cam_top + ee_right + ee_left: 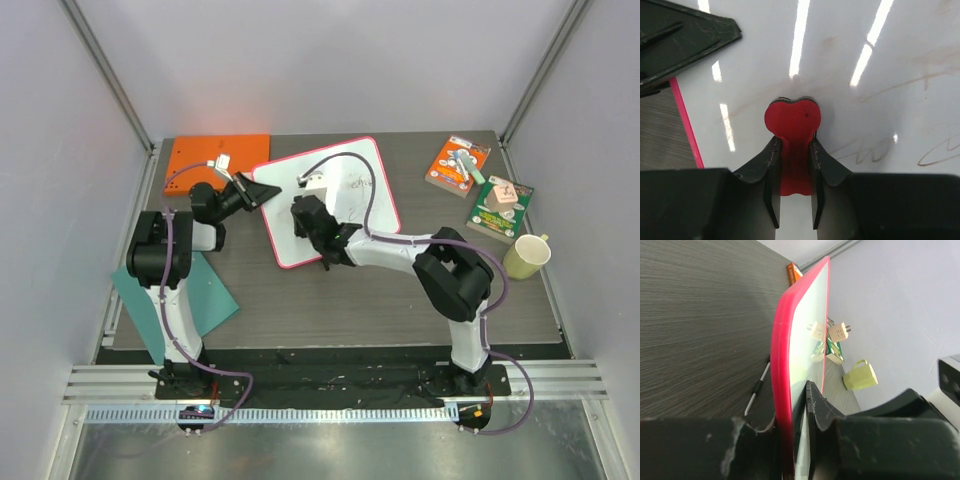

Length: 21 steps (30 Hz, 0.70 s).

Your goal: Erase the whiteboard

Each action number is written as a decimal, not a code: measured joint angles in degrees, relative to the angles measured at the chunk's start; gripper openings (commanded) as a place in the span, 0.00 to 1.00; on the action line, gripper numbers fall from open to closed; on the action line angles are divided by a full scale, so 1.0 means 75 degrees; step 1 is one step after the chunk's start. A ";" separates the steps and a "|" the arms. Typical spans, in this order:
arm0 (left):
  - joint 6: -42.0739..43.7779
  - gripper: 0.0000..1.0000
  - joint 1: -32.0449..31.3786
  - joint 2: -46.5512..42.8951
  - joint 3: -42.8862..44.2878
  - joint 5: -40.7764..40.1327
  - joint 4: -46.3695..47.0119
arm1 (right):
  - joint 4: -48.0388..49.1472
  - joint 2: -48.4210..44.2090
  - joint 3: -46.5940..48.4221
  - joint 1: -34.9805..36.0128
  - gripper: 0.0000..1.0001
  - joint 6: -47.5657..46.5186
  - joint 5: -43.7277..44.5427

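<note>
The whiteboard [350, 190], white with a pink-red rim [782, 365], lies slanted at the table's back centre. My left gripper [255, 193] is shut on its left edge, one finger on each face [787, 410]. My right gripper [303, 210] stands over the board's left half, shut on a red heart-shaped eraser [792, 117] whose head rests on the white surface [865, 60]. Its fingers [795, 142] clamp the eraser's stem. Faint brown handwriting [860, 150] shows to the right of the eraser. The left gripper's fingers [685, 40] appear at the upper left of the right wrist view.
An orange board [200, 155] lies at the back left and a teal sheet [200, 295] under the left arm. Two small boxes [458, 165] [500, 208] and a yellow-green mug [527, 255] [860, 375] stand at the right. A thin pen [757, 387] lies beside the board's edge.
</note>
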 measured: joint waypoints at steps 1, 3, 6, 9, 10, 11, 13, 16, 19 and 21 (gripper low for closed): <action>0.0009 0.00 -0.0017 0.0000 0.0017 -0.0009 0.0000 | 0.0099 -0.0082 -0.0137 -0.0105 0.01 0.0134 -0.0192; 0.0020 0.00 -0.0032 0.0000 0.0035 -0.0015 -0.0003 | 0.0248 -0.0329 -0.0498 -0.0411 0.01 0.0420 -0.0513; 0.0026 0.00 -0.0032 0.0000 0.0035 -0.0020 -0.0006 | 0.0309 -0.0676 -0.0947 -0.1000 0.01 0.0868 -0.0749; 0.0047 0.00 -0.0041 0.0000 0.0035 -0.0029 -0.0003 | 0.0341 -0.0930 -0.1271 -0.1644 0.01 0.1294 -0.0816; 0.0047 0.00 -0.0044 0.0000 0.0035 -0.0035 -0.0003 | 0.0379 -0.0962 -0.1326 -0.1781 0.01 0.1384 -0.0825; 0.0047 0.00 -0.0055 0.0000 0.0035 -0.0052 0.0000 | 0.0420 -0.0970 -0.1352 -0.1859 0.01 0.1454 -0.0836; 0.0047 0.00 -0.0061 0.0000 0.0038 -0.0073 -0.0006 | 0.0396 -0.0941 -0.1300 -0.1818 0.01 0.1463 -0.0778; 0.0047 0.00 -0.0044 0.0000 0.0038 -0.0067 -0.0041 | 0.0187 -0.0761 -0.1023 -0.1518 0.01 0.1169 -0.0245; 0.0044 0.00 -0.0009 0.0000 0.0038 -0.0044 -0.0093 | -0.0119 -0.0495 -0.0609 -0.1137 0.01 0.0676 0.0513; 0.0044 0.00 -0.0009 0.0000 0.0038 -0.0038 -0.0102 | -0.0181 -0.0347 -0.0385 -0.0848 0.01 0.0484 0.0688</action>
